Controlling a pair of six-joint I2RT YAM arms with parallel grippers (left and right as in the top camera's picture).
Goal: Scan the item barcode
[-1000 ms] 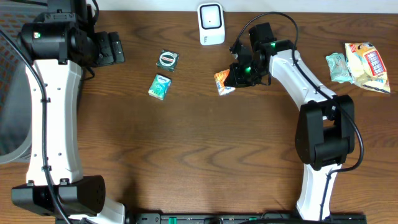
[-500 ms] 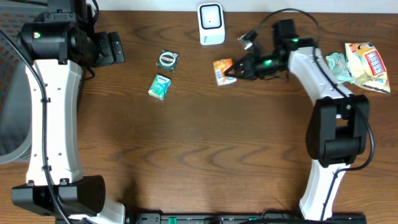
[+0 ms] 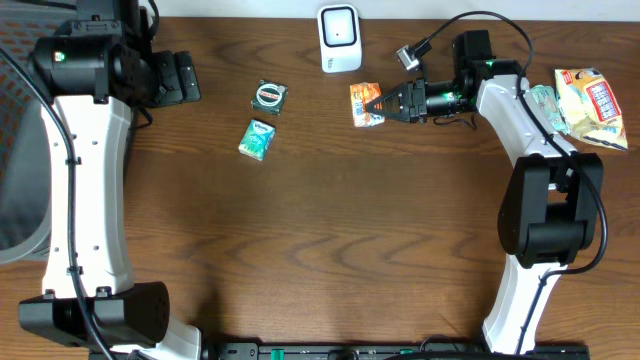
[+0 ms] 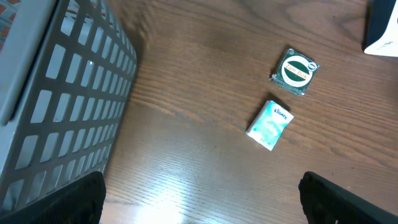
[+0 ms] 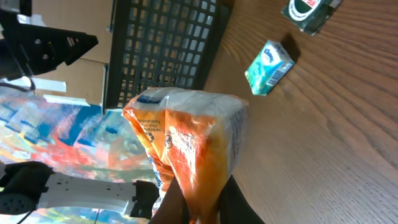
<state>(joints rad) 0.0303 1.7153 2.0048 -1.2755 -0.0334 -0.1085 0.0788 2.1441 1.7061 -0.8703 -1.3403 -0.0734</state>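
My right gripper (image 3: 384,101) pinches the orange packet (image 3: 364,104) edgewise; I judge it light, crinkly; scanner (image 3: 340,38) at eleven o'clock; left gripper (image 3: 178,78) gapes.

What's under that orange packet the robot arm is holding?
Only brown wooden table shows around the orange crinkly snack packet pinched by the right gripper; the spot directly beneath is hidden.

Brown wood grain with a soft sheen is being shown by the table (image 3: 320,250), and matt grey plastic by the basket (image 4: 56,106). Smooth white plastic is being shown by the scanner (image 3: 339,38). Near the scanner, crinkled glossy film is being displayed by the orange bag (image 3: 365,103); to the scanner's left, slick wrap by the teal pack (image 3: 257,139).
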